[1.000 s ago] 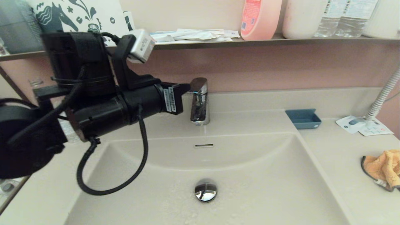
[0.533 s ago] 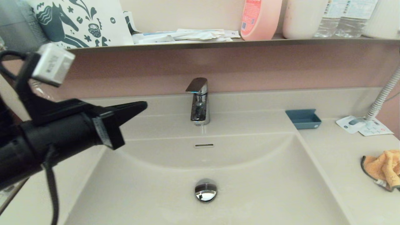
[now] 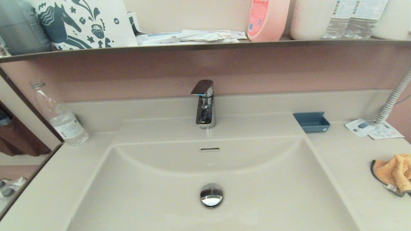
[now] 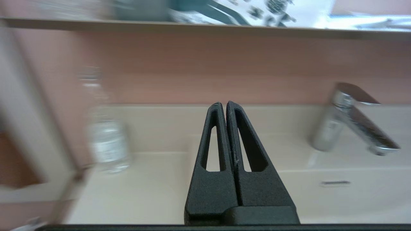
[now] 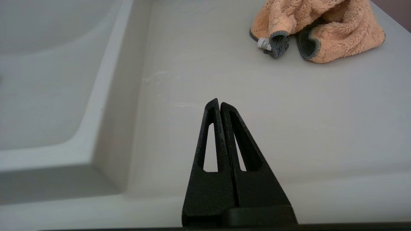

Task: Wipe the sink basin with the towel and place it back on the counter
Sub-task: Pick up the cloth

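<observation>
The orange towel (image 3: 393,173) with dark grey edging and a white tag lies crumpled on the counter (image 3: 346,160) at the far right; the right wrist view shows the towel (image 5: 318,29) too. The cream sink basin (image 3: 160,192) fills the middle, with its chrome drain plug (image 3: 211,195) and slot overflow (image 3: 209,149). Neither arm shows in the head view. My right gripper (image 5: 219,104) is shut and empty, over the counter (image 5: 224,80) short of the towel. My left gripper (image 4: 223,104) is shut and empty, pointing at the back ledge left of the faucet (image 4: 350,118).
A chrome faucet (image 3: 205,102) stands behind the basin. A clear water bottle (image 3: 59,118) is at the back left, a blue soap dish (image 3: 311,122) and white leaflets (image 3: 374,129) at the back right. A dark shelf (image 3: 205,45) above holds bottles and papers. A corrugated hose (image 3: 393,98) hangs right.
My left arm has swung away from the faucet to the left and gone out of the head view. The towel has not moved.
</observation>
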